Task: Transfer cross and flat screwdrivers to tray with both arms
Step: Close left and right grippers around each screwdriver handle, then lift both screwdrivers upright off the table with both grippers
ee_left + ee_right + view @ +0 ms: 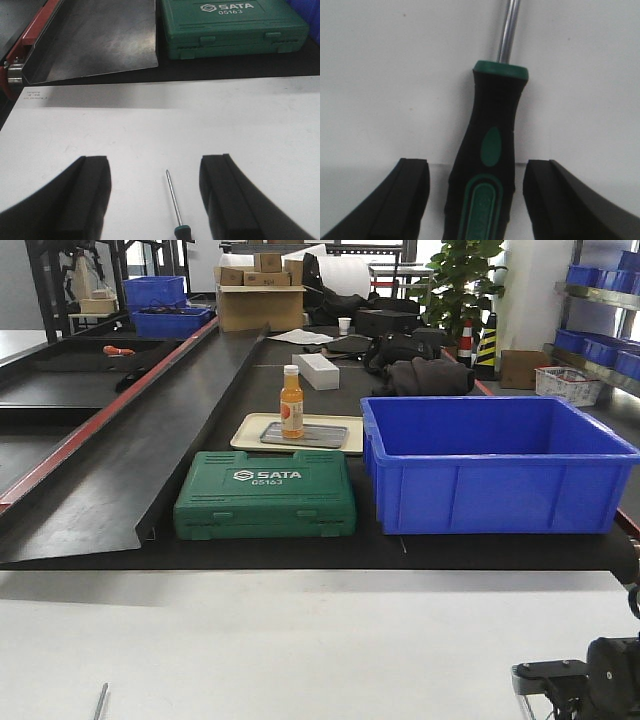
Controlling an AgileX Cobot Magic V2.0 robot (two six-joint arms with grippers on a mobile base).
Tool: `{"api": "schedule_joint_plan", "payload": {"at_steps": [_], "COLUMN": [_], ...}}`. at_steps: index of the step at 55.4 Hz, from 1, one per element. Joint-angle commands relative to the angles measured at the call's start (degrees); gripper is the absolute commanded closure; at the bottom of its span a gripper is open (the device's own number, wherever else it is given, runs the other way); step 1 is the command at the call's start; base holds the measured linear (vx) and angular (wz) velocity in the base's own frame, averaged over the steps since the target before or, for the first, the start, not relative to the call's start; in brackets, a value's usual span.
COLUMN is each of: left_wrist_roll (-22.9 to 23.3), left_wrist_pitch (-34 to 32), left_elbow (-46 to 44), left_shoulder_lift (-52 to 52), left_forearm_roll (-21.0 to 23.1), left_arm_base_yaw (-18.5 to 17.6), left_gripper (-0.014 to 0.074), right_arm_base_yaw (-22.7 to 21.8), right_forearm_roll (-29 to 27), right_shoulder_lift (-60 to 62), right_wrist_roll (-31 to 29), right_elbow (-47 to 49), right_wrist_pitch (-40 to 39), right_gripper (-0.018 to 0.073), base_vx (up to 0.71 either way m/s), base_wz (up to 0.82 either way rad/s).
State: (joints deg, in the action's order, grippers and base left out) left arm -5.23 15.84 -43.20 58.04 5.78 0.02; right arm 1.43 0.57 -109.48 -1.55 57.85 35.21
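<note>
Both tools are spread open and hold nothing.

**Risk.** The left tool (155, 167) is still short of the left screwdriver (174, 200), not around its handle. Closing on the thin shaft would likely pinch bare steel, so the tool could slip or let the handle swing down. The right screwdriver (490, 145) has a rounded handle. An off-centre squeeze by the right tool (476, 165) could roll or pivot it on the surface (225, 125). The tray (245, 435) lies just beyond the case (265, 495) and carries a bottle (291, 400), which a low carry might knock over.

**Position.** Both screwdrivers lie flat on the white surface on the near side of the case. The left one lies beyond the open fingers, tip toward the case. The right handle sits centred between its jaws, apparently untouched. Which screwdriver is cross and which is flat cannot be told.
</note>
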Motion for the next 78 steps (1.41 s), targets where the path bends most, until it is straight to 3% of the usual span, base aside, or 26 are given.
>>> {"api": "schedule_joint_plan", "payload": {"at_steps": [1, 9, 13, 19, 26, 27, 34, 53, 69, 78], "left_wrist_roll": [0.58, 0.58, 0.68, 0.68, 0.63, 0.89, 3.73, 6.11, 6.11, 7.45], "left_wrist_pitch": [-4.04, -3.93, -3.14, 0.10, 5.12, 16.91, 20.76, 24.15, 24.31, 26.22], "left_elbow": [-1.63, -1.63, -1.71, -2.32, -4.81, -16.35, -20.94, -21.21, -21.21, -21.21], "left_shoulder_lift": [-0.41, -0.09, -0.10, -0.10, 0.05, 6.04, 12.88, 31.88, 41.53, 45.22], "left_forearm_roll": [0.56, 0.56, 1.10, 4.31, 6.86, 7.01, 7.01, 7.96, 8.02, 7.17], "left_arm_base_yaw": [-0.05, -0.05, -0.05, -0.05, -0.05, -0.05, -0.05, -1.09, -5.15, -5.66], "left_gripper": [0.0078, 0.0078, 0.0078, 0.0078, 0.0078, 0.0078, 0.0078, 0.0078, 0.0078, 0.0078], "right_arm_base_yaw": [-0.38, -0.38, -0.38, -0.38, -0.38, -0.38, -0.38, -0.38, -0.38, -0.38], "right_forearm_roll": [0.40, 0.40, 0.40, 0.18, -0.91, -1.60, -1.66, -4.59, -4.35, -4.35], "right_shoulder_lift": [1.05, -0.64, -0.95, -0.95, -0.95, -0.95, -0.95, -0.95, -0.95, -0.95], "right_wrist_roll": [-0.38, -0.38, -0.38, -0.38, -0.30, -0.35, -0.35, -0.35, -0.35, -0.41], "right_elbow": [1.56, 1.56, 1.56, 1.56, 1.56, 1.56, 1.56, 1.56, 1.56, 1.56], "right_wrist_pitch": [-2.06, -1.93, -1.46, -1.11, -1.12, -1.48, -1.48, -1.62, -1.75, -1.43], "right_gripper": [0.0090, 0.0157, 0.0296, 0.0575, 0.0573, 0.0570, 0.0570, 0.0567, 0.0567, 0.0567], "base_vx": [0.00, 0.00, 0.00, 0.00, 0.00, 0.00, 0.00, 0.00, 0.00, 0.00], "base_wz": [0.00, 0.00, 0.00, 0.00, 0.00, 0.00, 0.00, 0.00, 0.00, 0.00]}}
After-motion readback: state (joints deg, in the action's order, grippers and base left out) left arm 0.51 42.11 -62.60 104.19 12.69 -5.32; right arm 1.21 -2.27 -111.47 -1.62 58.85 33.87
